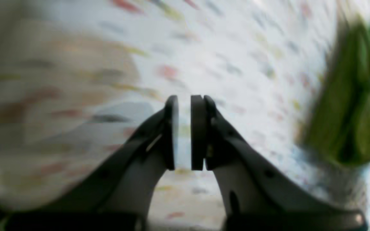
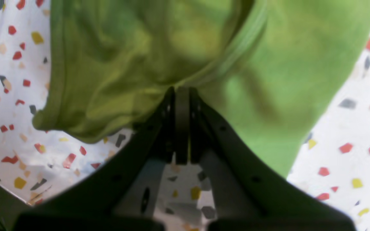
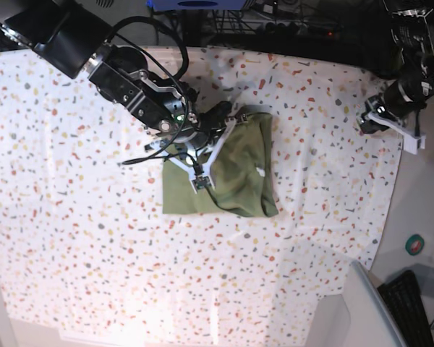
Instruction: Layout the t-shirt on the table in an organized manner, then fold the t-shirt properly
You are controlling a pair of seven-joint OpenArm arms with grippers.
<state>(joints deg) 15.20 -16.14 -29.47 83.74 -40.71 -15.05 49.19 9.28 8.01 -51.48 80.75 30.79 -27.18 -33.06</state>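
Note:
The olive-green t-shirt [image 3: 235, 177] lies bunched in a rough rectangle on the speckled table [image 3: 79, 217], with its small white tag [image 3: 260, 171] showing. My right gripper [image 2: 182, 93] is shut on nothing, just above the t-shirt [image 2: 133, 57] next to a ribbed band. In the base view it [image 3: 218, 119] is at the shirt's upper left edge. My left gripper [image 1: 184, 99] holds nothing, its jaws a narrow gap apart, over bare table [image 1: 223, 48]. The t-shirt [image 1: 355, 106] is a blur far to its right. In the base view the left gripper [image 3: 364, 124] is near the table's right edge.
Black cables [image 3: 166, 50] loop from the right arm over the table's back. The cloth's right edge [image 3: 390, 210] runs diagonally. A grey surface [image 3: 362, 311], a keyboard [image 3: 409, 300] and a small round object [image 3: 415, 244] lie off the table at the lower right.

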